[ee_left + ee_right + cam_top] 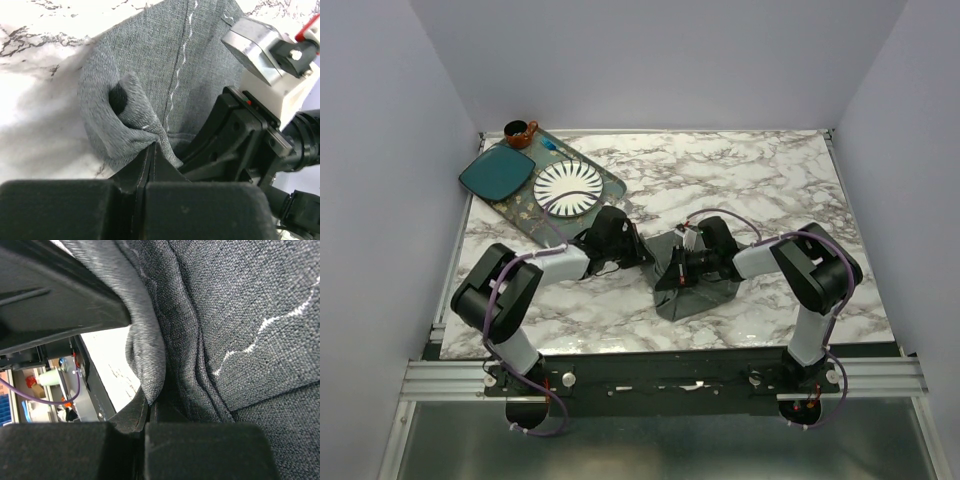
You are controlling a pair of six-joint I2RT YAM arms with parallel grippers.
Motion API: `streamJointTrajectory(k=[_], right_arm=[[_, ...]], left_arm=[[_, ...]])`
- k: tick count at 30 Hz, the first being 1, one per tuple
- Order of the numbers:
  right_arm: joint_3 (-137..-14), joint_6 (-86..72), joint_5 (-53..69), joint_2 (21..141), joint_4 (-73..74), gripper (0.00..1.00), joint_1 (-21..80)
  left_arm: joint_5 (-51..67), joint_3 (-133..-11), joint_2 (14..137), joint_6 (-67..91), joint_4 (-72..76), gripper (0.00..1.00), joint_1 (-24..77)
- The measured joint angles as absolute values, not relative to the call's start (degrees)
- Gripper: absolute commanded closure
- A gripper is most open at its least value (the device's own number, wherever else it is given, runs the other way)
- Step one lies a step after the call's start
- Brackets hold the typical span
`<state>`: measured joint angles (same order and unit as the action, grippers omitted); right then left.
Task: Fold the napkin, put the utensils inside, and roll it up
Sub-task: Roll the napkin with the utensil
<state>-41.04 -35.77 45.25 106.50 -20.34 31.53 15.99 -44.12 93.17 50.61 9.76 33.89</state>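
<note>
The dark grey napkin (705, 296) lies bunched on the marble table between both arms, partly lifted. Close up it shows a folded lump (125, 115) and a white wavy stitch line. My left gripper (653, 260) is shut, pinching a napkin edge at its tips (152, 149). My right gripper (680, 272) faces it from the right, also shut on a napkin fold (153, 404). The napkin (240, 315) fills most of the right wrist view. The two grippers sit almost touching. A blue-handled utensil is on the tray.
A dark tray (610, 183) at the back left holds a teal square plate (496, 172), a white ribbed plate (567, 189) and a brown cup (519, 132). The right arm's wrist (270, 55) crowds the left wrist view. Walls close in on three sides.
</note>
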Motion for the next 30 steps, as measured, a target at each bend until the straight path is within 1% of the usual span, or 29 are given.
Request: streamJointTrajectory(k=[5,8,9,11,12,14,15,17,18,20,21,23,26,28,29,30], right_arm=[[-41.43,-35.05,44.86,106.15,-18.65,0.97,31.53],[-41.74,-34.5,44.27,105.67,-17.28,0.91,31.53],[-41.85,-34.3,44.01,105.41,-16.6,0.84,31.53],[-42.19,-33.71,43.27,104.86,-14.87,0.74,31.55],[-42.59,-33.23,42.61,104.27,-13.19,0.65,31.55],[-43.18,-32.34,41.1,103.0,-10.41,0.56,31.55],[-43.48,-32.01,40.49,102.39,-8.54,0.5,31.59],[-45.17,-30.68,38.15,100.2,-3.25,0.46,31.81],[-46.13,-29.58,36.56,98.87,0.14,0.42,31.94],[-48.34,-27.92,32.86,96.44,6.98,0.4,32.21],[-49.54,-26.89,31.14,95.39,10.13,0.37,32.32],[-51.35,-25.5,27.81,93.49,15.0,0.31,32.64],[-53.54,-23.29,20.71,89.36,21.76,0.26,34.83],[-53.82,-22.39,15.55,86.56,24.45,0.11,38.3],[-53.82,-22.31,13.52,85.41,25.43,0.1,40.14],[-53.76,-22.35,10.55,84.16,26.33,0.02,43.03]], left_arm=[[16.27,-44.64,96.44,51.57,11.2,1.0,34.0],[16.34,-44.69,98.72,52.14,12.25,1.0,34.0],[16.56,-44.69,99.29,52.34,12.73,1.0,34.0],[16.8,-44.73,99.77,52.58,13.58,1.0,34.0],[16.86,-44.77,99.96,52.73,13.85,1.0,34.0],[17.12,-45.08,100.66,53.06,14.61,1.0,34.0],[17.19,-45.25,100.95,53.19,14.98,1.0,34.0],[17.21,-45.36,101.45,53.49,15.7,1.0,34.11],[17.19,-45.36,101.56,53.65,15.97,1.0,34.11],[17.21,-45.36,101.84,54.04,16.38,1.0,34.09],[17.23,-45.36,102.04,54.24,16.64,1.0,34.02],[17.45,-45.43,102.39,54.65,17.17,1.0,33.91],[17.58,-45.58,102.85,55.0,17.82,1.0,33.82],[17.74,-45.76,103.2,55.37,18.15,1.0,33.76],[17.85,-45.89,103.39,55.44,18.31,1.0,33.71],[17.96,-46.02,103.55,55.55,18.46,1.0,33.71]])
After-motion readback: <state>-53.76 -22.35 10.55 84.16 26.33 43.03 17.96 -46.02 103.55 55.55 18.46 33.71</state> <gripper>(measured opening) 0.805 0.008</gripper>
